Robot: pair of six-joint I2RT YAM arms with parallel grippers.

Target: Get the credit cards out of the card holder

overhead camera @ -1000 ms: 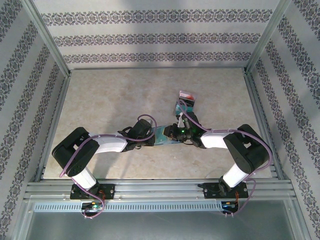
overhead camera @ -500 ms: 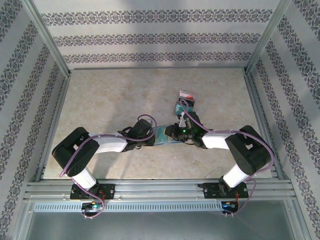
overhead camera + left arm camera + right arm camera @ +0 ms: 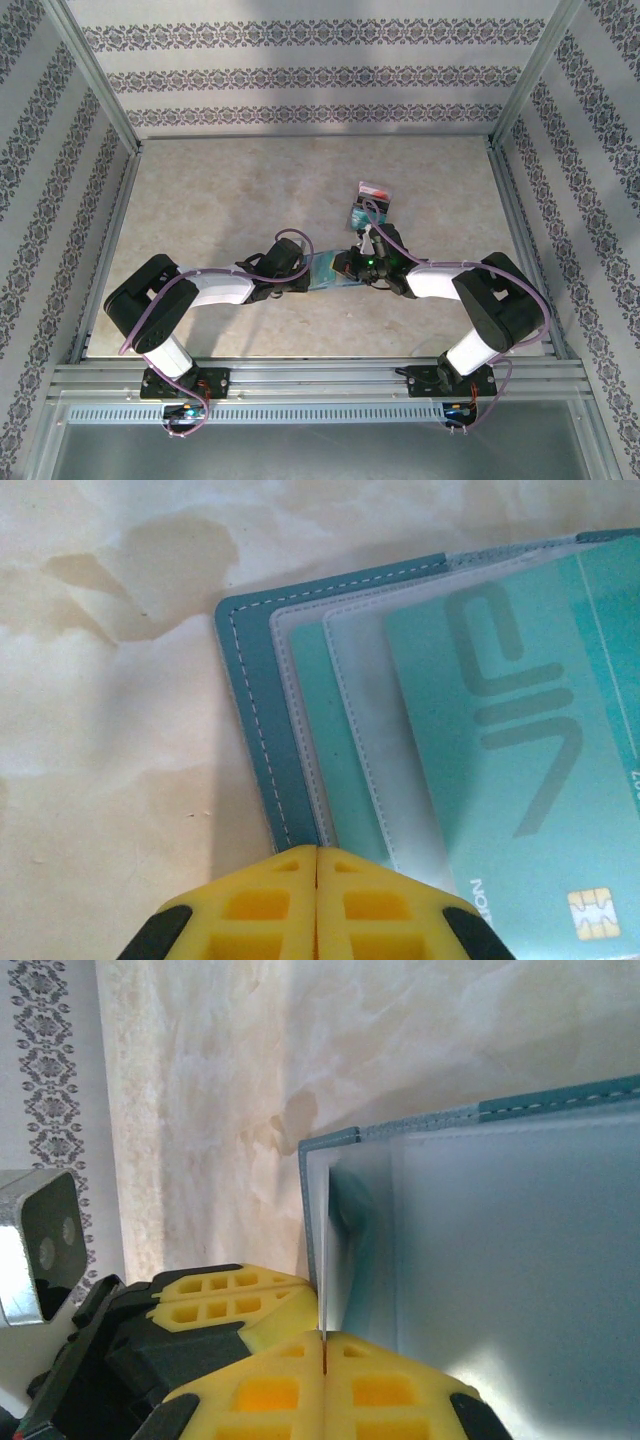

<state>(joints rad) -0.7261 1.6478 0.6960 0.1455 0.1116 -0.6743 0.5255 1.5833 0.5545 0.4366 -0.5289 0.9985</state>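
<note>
The teal-blue card holder (image 3: pixel 328 270) lies open on the table between both grippers. In the left wrist view its stitched cover (image 3: pixel 255 710) and clear pockets show, with a teal credit card (image 3: pixel 520 730) sticking out of a pocket. My left gripper (image 3: pixel 317 852) (image 3: pixel 305 277) is shut, its tips resting on the holder's near edge. My right gripper (image 3: pixel 323 1340) (image 3: pixel 350 268) is shut on a thin pale leaf seen edge-on at the corner of the holder (image 3: pixel 520 1260). Whether that leaf is a card or a pocket sheet cannot be told.
Loose credit cards (image 3: pixel 371 200), one red-and-dark and one teal, lie just beyond the right gripper. The left gripper's yellow fingers (image 3: pixel 230 1295) sit close beside the right one. Patterned walls and metal rails (image 3: pixel 110 240) enclose the marbled table.
The right gripper's jaws have closed fully at the holder's left end. The right arm shifted slightly. The left arm and the holder have stayed put.
</note>
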